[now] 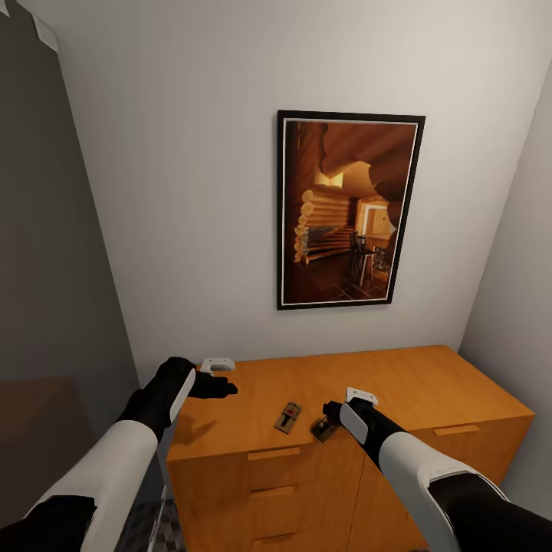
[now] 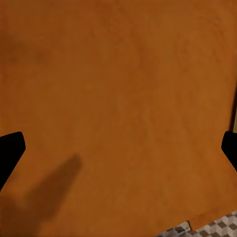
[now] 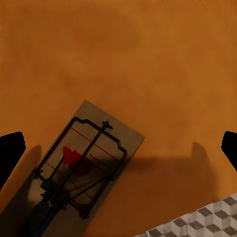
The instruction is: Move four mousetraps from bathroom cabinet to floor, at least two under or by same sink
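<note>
Two mousetraps lie on the orange-brown cabinet (image 1: 399, 376) top. One mousetrap (image 1: 288, 418) rests flat near the front edge, apart from both hands. The other mousetrap (image 1: 322, 429) lies just under my right gripper (image 1: 332, 416). In the right wrist view this mousetrap (image 3: 81, 170) shows its wire and red spot, off to one side of the open right gripper (image 3: 120, 148), whose fingertips (image 3: 10, 153) are spread wide and hold nothing. My left gripper (image 1: 226, 388) hovers open over the cabinet's bare far left corner (image 2: 118, 98), with its fingertips (image 2: 10, 153) wide apart.
A framed picture (image 1: 349, 208) hangs on the white wall behind the cabinet. A grey wall closes in on the left. Drawer handles (image 1: 274, 454) line the cabinet front. Cube-patterned floor tiles (image 3: 197, 222) show past the cabinet's edge.
</note>
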You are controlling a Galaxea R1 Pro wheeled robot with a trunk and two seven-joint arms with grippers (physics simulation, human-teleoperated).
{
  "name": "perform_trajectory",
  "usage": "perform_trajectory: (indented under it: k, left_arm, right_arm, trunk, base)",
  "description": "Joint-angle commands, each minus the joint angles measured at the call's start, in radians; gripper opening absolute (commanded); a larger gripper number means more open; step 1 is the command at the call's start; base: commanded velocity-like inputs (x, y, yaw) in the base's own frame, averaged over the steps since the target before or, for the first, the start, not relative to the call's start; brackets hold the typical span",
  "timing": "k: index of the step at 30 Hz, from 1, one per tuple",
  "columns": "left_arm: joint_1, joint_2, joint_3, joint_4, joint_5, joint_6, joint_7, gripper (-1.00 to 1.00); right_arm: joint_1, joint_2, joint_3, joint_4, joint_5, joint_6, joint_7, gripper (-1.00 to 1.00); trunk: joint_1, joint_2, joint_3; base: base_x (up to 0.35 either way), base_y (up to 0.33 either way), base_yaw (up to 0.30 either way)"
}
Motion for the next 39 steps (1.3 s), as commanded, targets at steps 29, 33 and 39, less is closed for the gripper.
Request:
perform_trajectory:
  k: [29, 33, 39]
  left_arm:
    - [0.000, -0.001, 0.001, -0.008, 0.002, 0.005, 0.090, 1.00]
    - [0.000, -0.001, 0.001, -0.008, 0.004, 0.005, 0.097, 1.00]
    - [0.000, -0.001, 0.001, -0.010, 0.006, 0.005, 0.101, 1.00]
  right_arm:
    - [0.000, 0.001, 0.010, -0.002, -0.007, 0.009, 0.026, 1.00]
    - [0.000, 0.001, 0.010, -0.002, -0.007, 0.009, 0.027, 1.00]
    - [0.000, 0.001, 0.010, -0.002, -0.007, 0.009, 0.027, 1.00]
  trunk:
    - [0.000, -0.001, -0.001]
    - [0.000, -0.001, -0.001]
    - [0.000, -0.001, -0.001]
  base:
    - [0.000, 0.000, 0.000]
    - [0.000, 0.000, 0.000]
    - [0.000, 0.000, 0.000]
